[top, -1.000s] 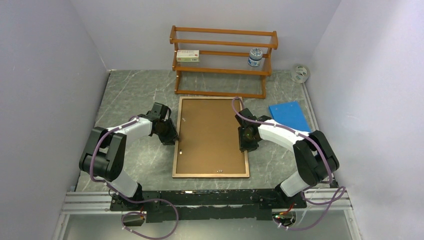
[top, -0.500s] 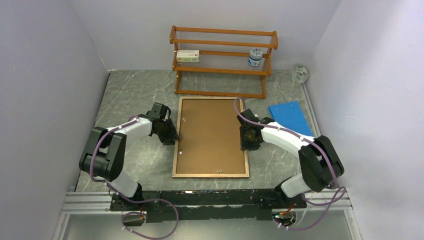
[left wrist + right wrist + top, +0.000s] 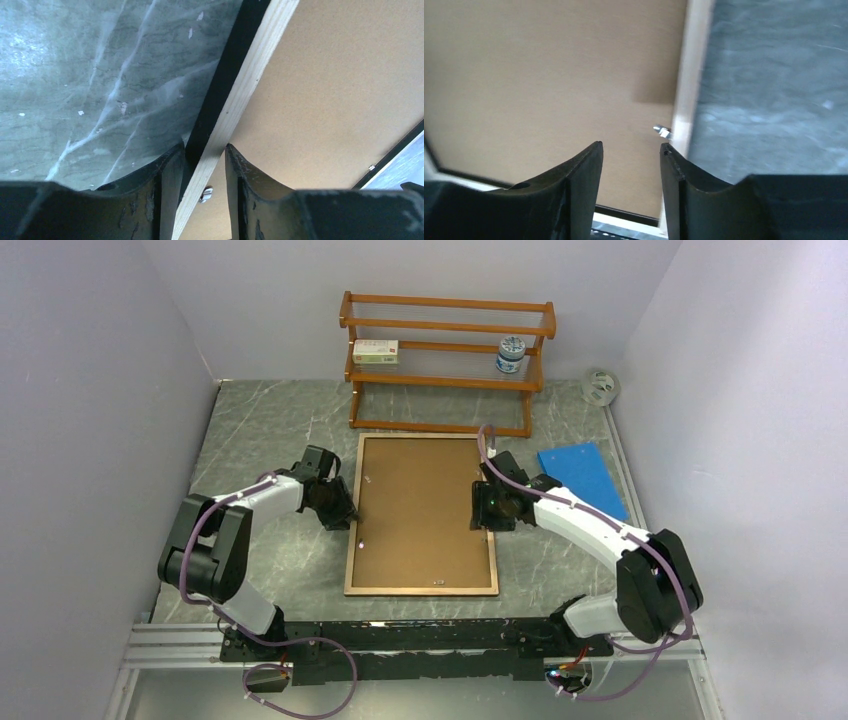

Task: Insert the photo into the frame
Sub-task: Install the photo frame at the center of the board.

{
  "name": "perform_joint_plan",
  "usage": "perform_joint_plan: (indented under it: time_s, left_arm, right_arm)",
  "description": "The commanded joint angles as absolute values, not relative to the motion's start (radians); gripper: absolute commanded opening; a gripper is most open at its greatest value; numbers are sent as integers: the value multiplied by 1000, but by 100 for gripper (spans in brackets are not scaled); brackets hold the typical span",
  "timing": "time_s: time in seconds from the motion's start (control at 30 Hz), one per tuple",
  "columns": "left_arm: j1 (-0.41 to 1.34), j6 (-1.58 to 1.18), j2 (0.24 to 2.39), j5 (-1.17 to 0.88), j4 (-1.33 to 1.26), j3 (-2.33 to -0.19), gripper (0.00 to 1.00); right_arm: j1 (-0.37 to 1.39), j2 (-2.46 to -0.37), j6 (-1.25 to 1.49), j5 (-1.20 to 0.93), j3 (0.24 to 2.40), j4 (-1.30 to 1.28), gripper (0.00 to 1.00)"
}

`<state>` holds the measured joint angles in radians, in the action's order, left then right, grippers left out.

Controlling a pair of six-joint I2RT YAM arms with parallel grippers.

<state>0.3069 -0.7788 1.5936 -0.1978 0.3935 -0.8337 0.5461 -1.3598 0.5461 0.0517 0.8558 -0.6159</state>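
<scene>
**Frame lying back-up on the table, one gripper at each long side**

The frame [image 3: 421,587] lies flat at the middle of the grey marble-patterned table [image 3: 270,420], back side up. Its brown backing board [image 3: 420,510] fills the opening inside the light wood border.

The left gripper [image 3: 205,147] stands at the frame's left side. Its fingers [image 3: 165,190] straddle the border, one beside the black outer edge and the other beside the inner wood edge, not yet closed on it. A small metal tab [image 3: 205,193] shows just below them.

The right gripper [image 3: 631,145] hangs over the backing board just inside the right border. Its fingers [image 3: 584,175] are spread with nothing between them, and a metal tab [image 3: 663,131] sits close by.

Behind the frame stands a wooden shelf rack [image 3: 445,380] holding a small box [image 3: 375,351] and a jar [image 3: 511,354]. A blue sheet [image 3: 578,472] lies to the right of the frame, apart from it.
</scene>
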Motion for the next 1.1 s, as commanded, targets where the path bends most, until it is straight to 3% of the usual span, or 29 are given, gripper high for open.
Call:
perform_joint_plan:
  time_s: [0.0, 0.1, 0.27, 0.5, 0.7, 1.07]
  left_arm:
    - [305, -751, 1602, -157, 445, -774, 41]
    - [305, -749, 1591, -181, 440, -756, 37]
    - [305, -736, 1568, -223, 418, -725, 33]
    - [305, -715, 1590, -302, 359, -712, 16]
    - [305, -705, 1620, -408, 296, -726, 14]
    - [305, -704, 1628, -412, 305, -727, 14]
  right_arm:
    - [553, -1390, 604, -172, 895, -402, 45]
    - [590, -1475, 642, -264, 933, -297, 39]
    - [678, -1628, 692, -331, 1023, -182, 38]
    - [774, -1831, 715, -442, 1122, -57, 25]
    - [835, -1921, 684, -486, 1174, -59, 22]
    - [862, -1976, 649, -466, 1170, -45, 17]
